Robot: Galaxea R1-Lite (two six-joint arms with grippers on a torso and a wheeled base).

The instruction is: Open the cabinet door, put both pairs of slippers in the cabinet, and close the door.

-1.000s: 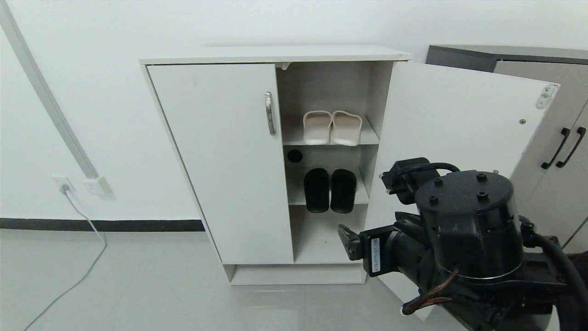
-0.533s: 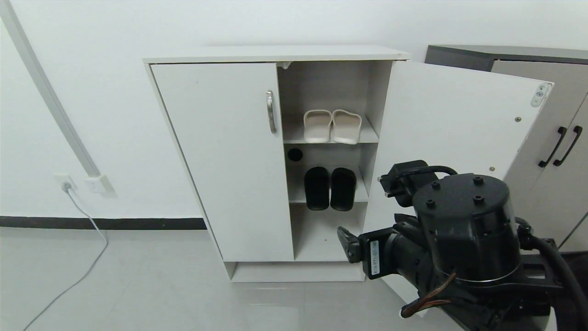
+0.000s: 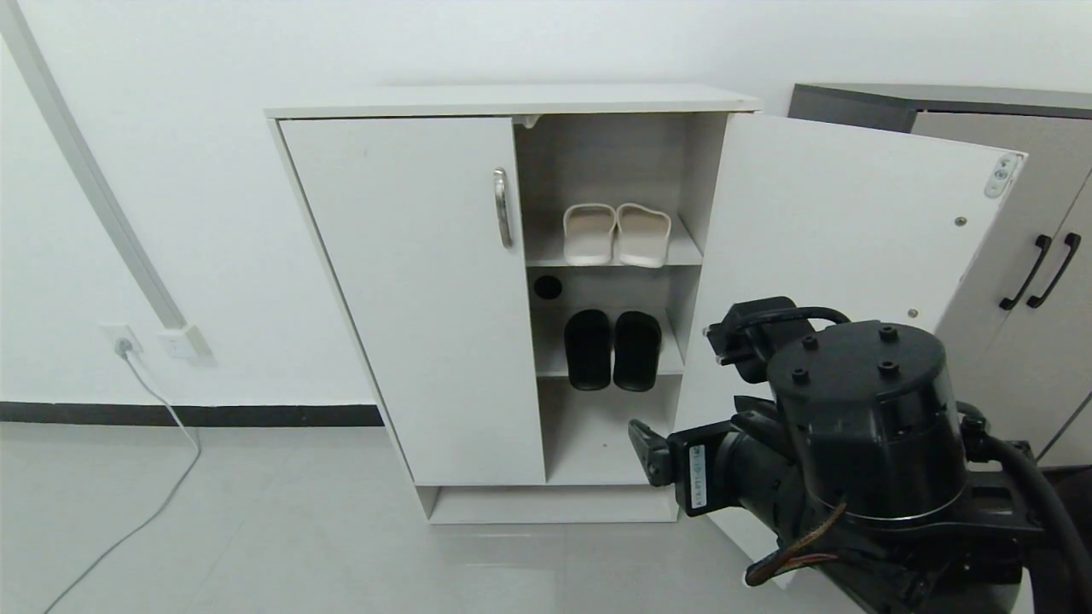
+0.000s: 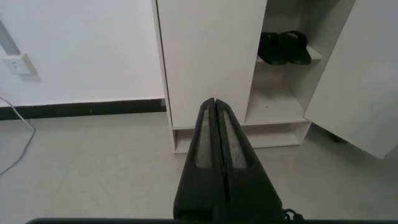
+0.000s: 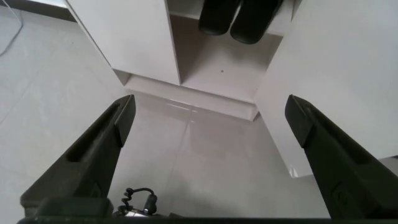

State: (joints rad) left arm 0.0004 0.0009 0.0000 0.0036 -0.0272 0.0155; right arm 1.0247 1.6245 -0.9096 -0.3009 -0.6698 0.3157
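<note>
Scarcely anything had moved; right claw (image 5: pixel 208 106) gaping, left claw (image 4: pixel 214 109) closed, the 3 o'clock door (image 3: pixel 836 230) seemingly needed pushing near its free edge.

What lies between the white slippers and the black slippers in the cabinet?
In the head view, the shelf board under the white slippers, then bare back panel above the black slippers.

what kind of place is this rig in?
Likely an office or lab room rather than a home hallway. A white shoe cabinet stands against a bare white wall on a grey tiled floor. A grey office-style cabinet stands beside it, and a wall socket sits low on the wall.
</note>
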